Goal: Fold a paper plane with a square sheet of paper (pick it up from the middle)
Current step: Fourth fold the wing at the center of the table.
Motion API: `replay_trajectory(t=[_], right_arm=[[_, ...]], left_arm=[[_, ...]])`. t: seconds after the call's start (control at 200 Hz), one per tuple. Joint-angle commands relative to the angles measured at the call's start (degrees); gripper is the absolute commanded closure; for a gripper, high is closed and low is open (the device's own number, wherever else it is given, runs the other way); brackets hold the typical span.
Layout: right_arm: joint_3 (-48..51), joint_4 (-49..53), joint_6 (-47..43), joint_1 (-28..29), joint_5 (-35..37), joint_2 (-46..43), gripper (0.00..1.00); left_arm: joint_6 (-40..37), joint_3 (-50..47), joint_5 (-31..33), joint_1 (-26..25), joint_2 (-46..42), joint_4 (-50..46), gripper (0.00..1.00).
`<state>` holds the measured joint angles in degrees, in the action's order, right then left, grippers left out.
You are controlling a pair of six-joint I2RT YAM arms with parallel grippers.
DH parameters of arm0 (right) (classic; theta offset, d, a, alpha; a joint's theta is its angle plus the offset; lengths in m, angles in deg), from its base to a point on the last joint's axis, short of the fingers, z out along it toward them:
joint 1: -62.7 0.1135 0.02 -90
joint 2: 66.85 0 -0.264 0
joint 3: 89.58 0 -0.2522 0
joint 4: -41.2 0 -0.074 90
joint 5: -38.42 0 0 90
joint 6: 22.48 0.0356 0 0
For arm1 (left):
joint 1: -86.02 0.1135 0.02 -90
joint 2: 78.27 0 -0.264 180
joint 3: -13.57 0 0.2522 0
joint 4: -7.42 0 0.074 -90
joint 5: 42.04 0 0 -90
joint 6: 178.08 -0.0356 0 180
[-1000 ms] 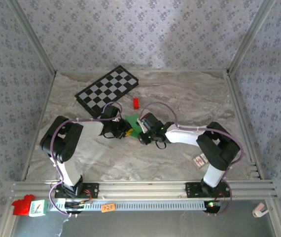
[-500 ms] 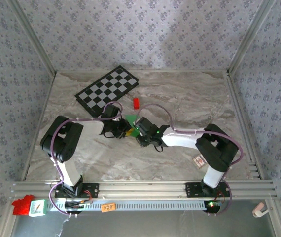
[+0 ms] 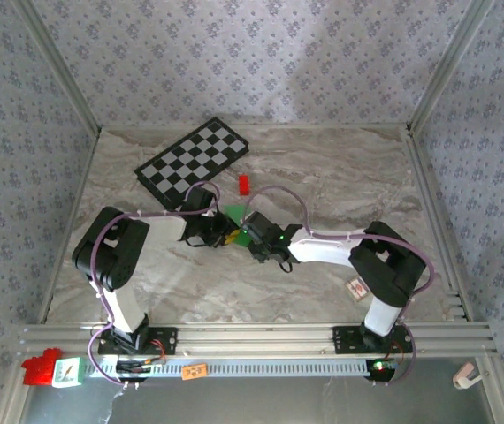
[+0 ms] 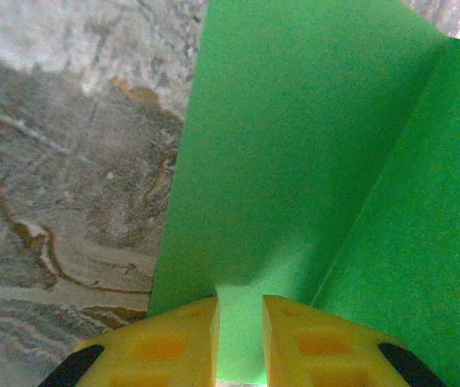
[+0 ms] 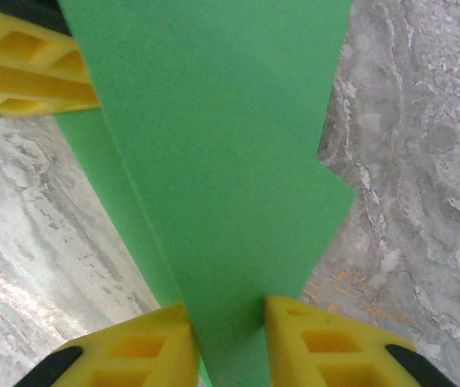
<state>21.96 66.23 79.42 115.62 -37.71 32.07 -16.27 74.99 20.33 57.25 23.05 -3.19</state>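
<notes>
Folded green paper (image 3: pixel 237 215) lying between two robot grippers at the middle of a marbled table (image 3: pixel 349 177).

The left gripper (image 3: pixel 227 233) is seen almost closed, its yellow fingers (image 4: pixel 173 339) resting on the flat part of the paper (image 4: pixel 294 145), with a thin green strip showing in the narrow gap; the right gripper (image 3: pixel 250 237) is closed to a slim gap too, and the paper (image 5: pixel 222 161) is between its fingers (image 5: pixel 311 343), not yet gripped; the two grippers are set tip to tip, just beside each other, with the paper lying on the table between them, only a flap raised; a small red block (image 3: pixel 243 184) lies just beyond the paper; a black-and-white checkerboard (image 3: pixel 192 159) lies further back on the left.
</notes>
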Motion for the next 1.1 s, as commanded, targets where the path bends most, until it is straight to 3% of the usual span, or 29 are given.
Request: replay_trajectory(t=[0.0,0.295,0.905,1.094], right_arm=[[-1.9,1.9,-0.5,0.4,1.2,1.3,0.76],[-1.8,1.2,-0.8,-0.3,-3.4,1.0,0.86],[-0.8,-0.4,-0.5,-5.5,-17.2,2.1,0.89],[-0.2,-1.7,1.1,-8.3,-24.2,2.7,0.89]], left_arm=[[-0.8,-0.3,0.2,-0.5,1.4,-4.7,0.78],[-1.0,-0.2,0.6,-0.4,0.4,-5.2,0.78],[-3.5,0.0,3.4,0.6,-5.7,-8.4,0.74],[-4.5,-1.9,3.5,0.6,-8.5,-4.7,0.72]])
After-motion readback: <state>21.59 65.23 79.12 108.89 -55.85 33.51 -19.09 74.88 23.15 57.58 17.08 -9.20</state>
